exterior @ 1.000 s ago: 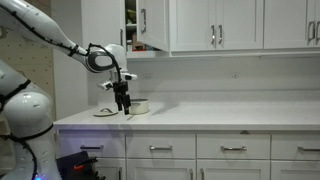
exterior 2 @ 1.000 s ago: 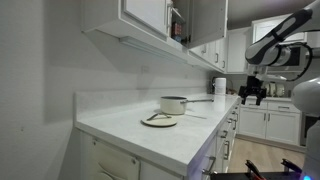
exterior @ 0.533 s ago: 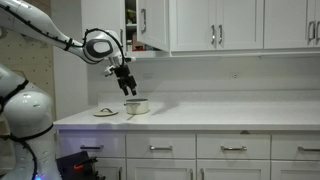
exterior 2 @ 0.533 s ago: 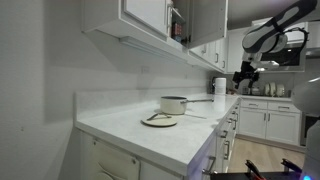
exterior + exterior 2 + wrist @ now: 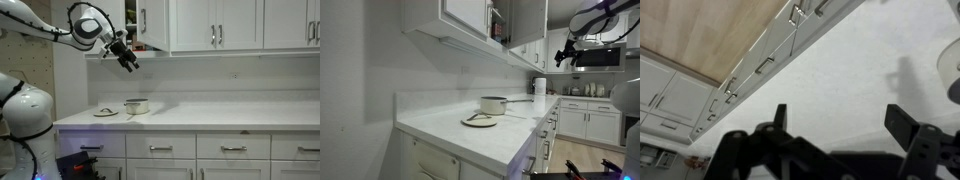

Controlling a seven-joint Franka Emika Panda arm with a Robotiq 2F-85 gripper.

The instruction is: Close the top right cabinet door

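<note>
The top right cabinet door hangs ajar in both exterior views, with shelves showing beside it; it also shows in an exterior view. Its silver bar handle is near the lower corner. My gripper is raised off the counter, just below and slightly to the side of the door's lower edge, not touching it. It also shows high up in an exterior view. In the wrist view the gripper is open and empty, looking down on the white countertop.
A small pot and its lid sit on the counter below; both show in an exterior view, pot and lid. Closed wall cabinets run along the wall. Drawer fronts line the counter's edge.
The gripper has risen from just above the pot on the counter up to the lower edge of the open door. The door has not moved.
</note>
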